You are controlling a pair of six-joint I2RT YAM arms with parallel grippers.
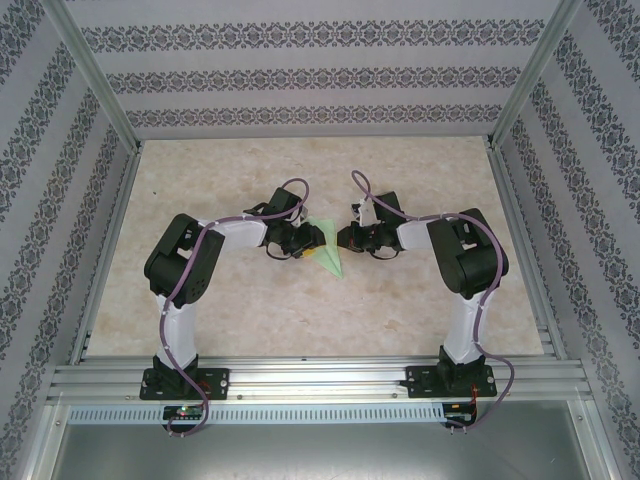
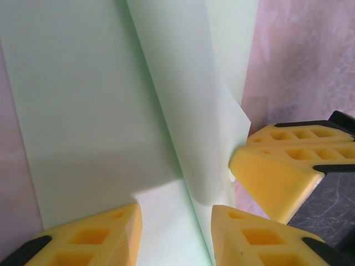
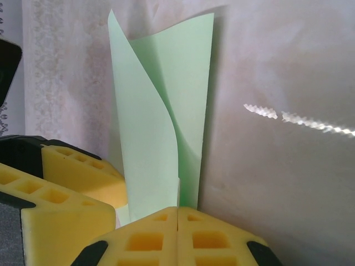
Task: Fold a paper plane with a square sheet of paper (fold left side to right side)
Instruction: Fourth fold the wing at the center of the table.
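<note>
The sheet of paper (image 1: 328, 255) is a pale mint-green layered shape lying mid-table, its sharp tip pointing toward the near edge. My left gripper (image 1: 303, 247) stands open over the sheet (image 2: 94, 100), one yellow finger (image 2: 94, 238) on each side of the centre crease. In the left wrist view a raised flap (image 2: 188, 111) curls up to the right gripper's fingers (image 2: 277, 172). My right gripper (image 1: 347, 240) is shut (image 3: 177, 221), pads together, and the flap (image 3: 150, 138) stands up from its tips, seemingly pinched at the edge.
The beige marbled table (image 1: 200, 310) is ringed by aluminium rails (image 1: 320, 380) and patterned walls. The left gripper's fingers (image 3: 61, 188) crowd the left side of the right wrist view. Open tabletop lies toward the back and both sides.
</note>
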